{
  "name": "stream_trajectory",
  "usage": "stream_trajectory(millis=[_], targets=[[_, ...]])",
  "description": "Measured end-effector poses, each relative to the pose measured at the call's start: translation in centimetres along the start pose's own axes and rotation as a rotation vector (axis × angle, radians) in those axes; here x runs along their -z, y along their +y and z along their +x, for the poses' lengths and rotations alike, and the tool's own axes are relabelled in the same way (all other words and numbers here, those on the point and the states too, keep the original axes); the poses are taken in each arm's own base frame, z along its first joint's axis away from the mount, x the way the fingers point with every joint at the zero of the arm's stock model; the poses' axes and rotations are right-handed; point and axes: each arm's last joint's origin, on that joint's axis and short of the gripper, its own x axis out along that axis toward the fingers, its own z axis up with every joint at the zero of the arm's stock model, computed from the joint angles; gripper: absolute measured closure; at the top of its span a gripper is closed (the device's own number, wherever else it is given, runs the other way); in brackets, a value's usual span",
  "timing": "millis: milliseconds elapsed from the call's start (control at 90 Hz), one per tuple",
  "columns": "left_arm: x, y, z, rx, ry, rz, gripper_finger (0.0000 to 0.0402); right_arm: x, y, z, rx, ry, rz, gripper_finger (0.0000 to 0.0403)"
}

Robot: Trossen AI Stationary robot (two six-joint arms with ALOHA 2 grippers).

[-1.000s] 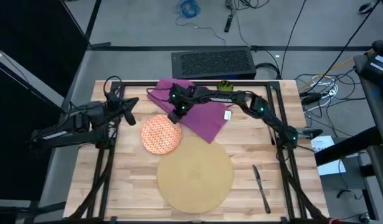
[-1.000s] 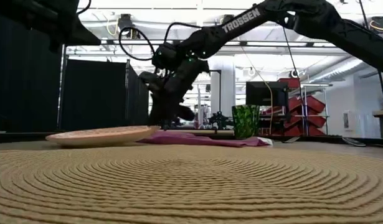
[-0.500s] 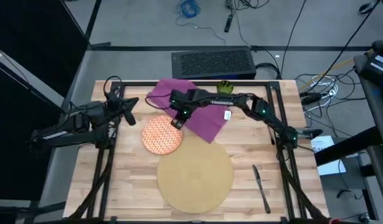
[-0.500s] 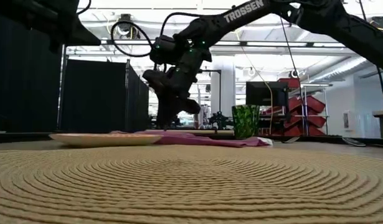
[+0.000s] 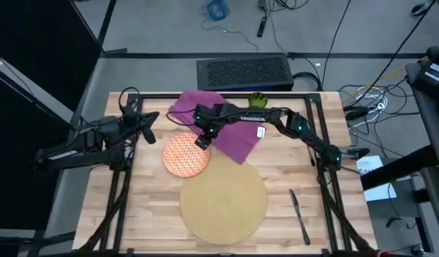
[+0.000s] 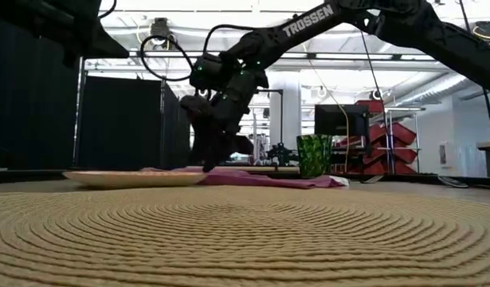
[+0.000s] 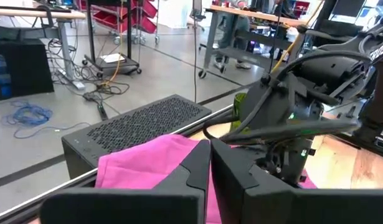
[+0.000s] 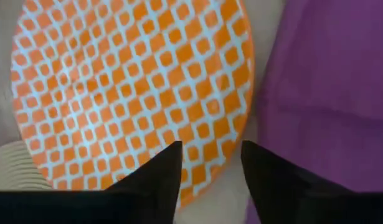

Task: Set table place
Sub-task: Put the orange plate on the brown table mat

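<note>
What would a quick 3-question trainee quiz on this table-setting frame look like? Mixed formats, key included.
1. True or false: the orange-and-white plate lies centred on the tan mat.
2. Multiple choice: the right gripper is (A) beside the knife, (B) at the plate's edge next to the purple napkin, (C) over the green cup.
3. Fill in: the left gripper waits at the table's ____ side, its fingers ____.

Key
1. False: the plate lies at the mat's far-left rim, mostly on bare wood.
2. B
3. left; shut
</note>
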Motion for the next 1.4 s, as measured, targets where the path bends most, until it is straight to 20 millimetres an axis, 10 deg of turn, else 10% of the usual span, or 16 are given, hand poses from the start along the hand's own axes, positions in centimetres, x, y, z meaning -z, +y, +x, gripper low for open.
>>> stream_trajectory(millis=[467, 922, 1400], targets=[[0.0, 0.0, 0.0, -0.001, 0.003, 0.001, 0.0402, 0.5, -0.1, 2.6, -0.004, 0.025, 0.003, 0.0253], [0.0, 0.0, 0.0, 0.0, 0.002, 0.002, 0.0402, 0.2, 0.4, 3.1, -0.054, -0.012, -0.027, 0.0396], [0.0, 0.0, 0.0, 0.0, 0.003, 0.014, 0.0402, -1.7, -1.4, -2.4, -0.209, -0.052, 0.045, 0.0401]])
